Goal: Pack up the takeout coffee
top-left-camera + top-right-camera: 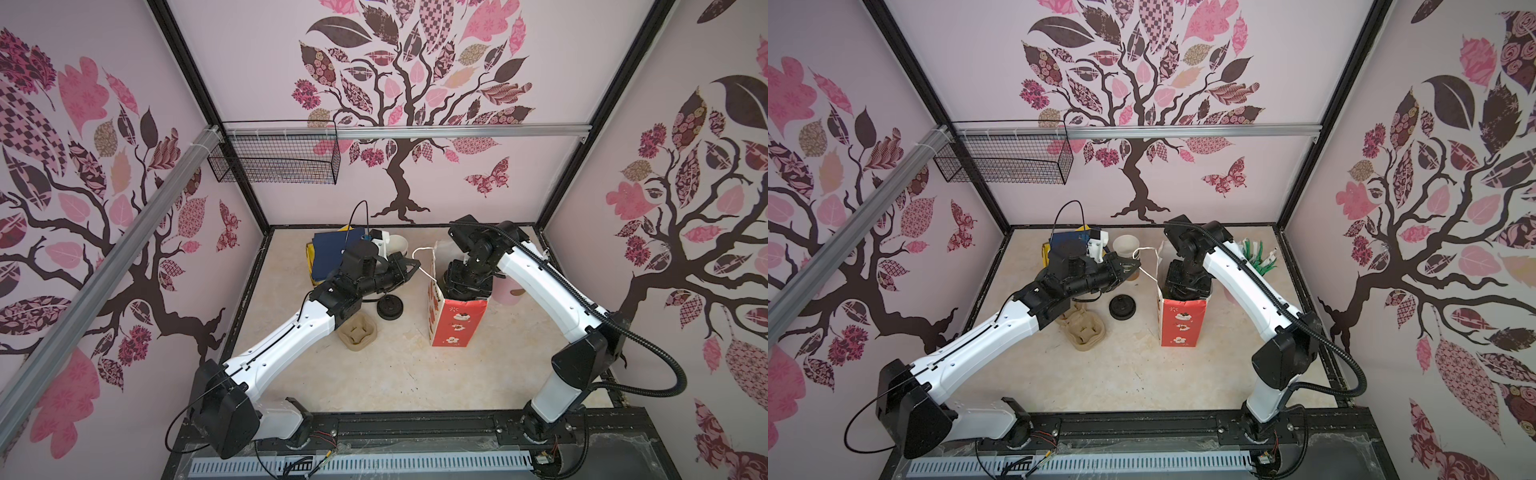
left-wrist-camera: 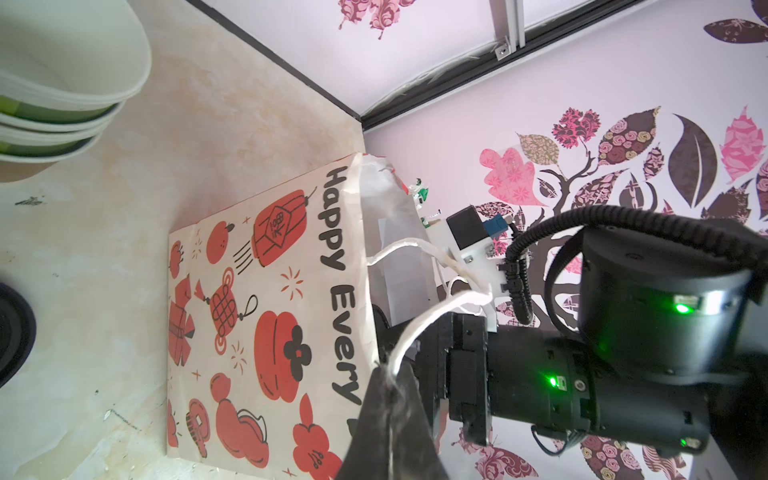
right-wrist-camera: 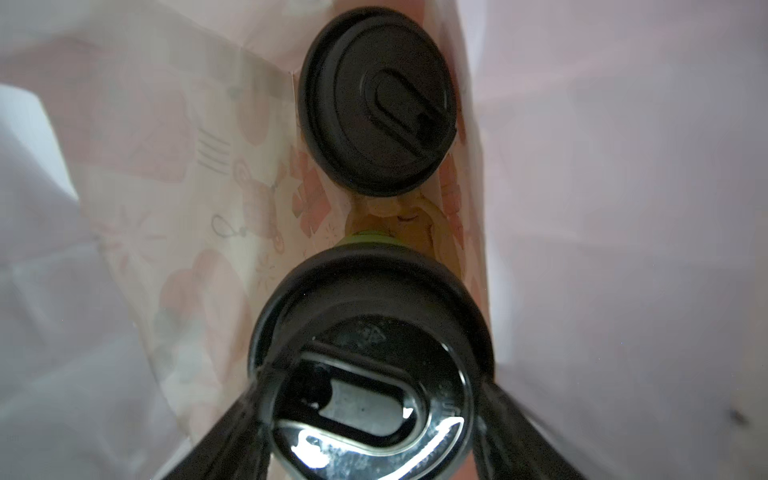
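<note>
A red-and-white paper bag (image 1: 455,324) (image 1: 1179,324) (image 2: 266,316) stands open mid-table. My left gripper (image 2: 388,374) (image 1: 415,264) is shut on the bag's white string handle (image 2: 432,320) and holds it to the left. My right gripper (image 3: 374,374) reaches down inside the bag, so both top views hide its fingers. Its fingers (image 3: 249,419) press the two sides of the black lid (image 3: 370,353) of a green takeout coffee cup. A second lidded cup (image 3: 378,104) sits deeper in the bag.
A cardboard cup carrier (image 1: 357,334) and a loose black lid (image 1: 389,308) lie left of the bag. Stacked empty cups (image 1: 1126,245) and blue and yellow flat bags (image 1: 332,253) sit at the back left. A pink cup (image 1: 509,291) stands right of the bag.
</note>
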Controlling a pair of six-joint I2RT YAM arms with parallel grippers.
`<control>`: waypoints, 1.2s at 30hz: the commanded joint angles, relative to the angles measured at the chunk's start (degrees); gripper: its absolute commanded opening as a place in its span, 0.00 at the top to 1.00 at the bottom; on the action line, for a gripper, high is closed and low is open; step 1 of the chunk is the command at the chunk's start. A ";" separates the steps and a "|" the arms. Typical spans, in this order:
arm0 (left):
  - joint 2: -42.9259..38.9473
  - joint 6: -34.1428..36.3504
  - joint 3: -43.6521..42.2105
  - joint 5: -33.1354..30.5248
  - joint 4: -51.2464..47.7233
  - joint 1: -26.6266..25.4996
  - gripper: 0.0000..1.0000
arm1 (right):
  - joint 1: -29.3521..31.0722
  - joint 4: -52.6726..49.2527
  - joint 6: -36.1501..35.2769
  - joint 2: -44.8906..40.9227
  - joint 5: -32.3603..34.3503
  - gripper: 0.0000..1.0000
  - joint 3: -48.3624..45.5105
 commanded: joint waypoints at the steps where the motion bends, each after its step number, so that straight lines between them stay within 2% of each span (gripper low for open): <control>1: -1.37 -1.60 -2.50 -1.33 0.37 0.23 1.00 | 1.72 -4.46 5.27 1.14 1.50 0.39 0.48; 9: -1.08 -2.10 -2.96 -0.98 0.23 0.23 1.00 | 2.03 -2.25 4.67 1.36 4.07 0.39 -2.62; 36: -0.78 -3.02 -3.46 -1.14 -0.59 0.32 1.00 | 1.94 5.23 0.46 4.48 4.83 0.40 -8.44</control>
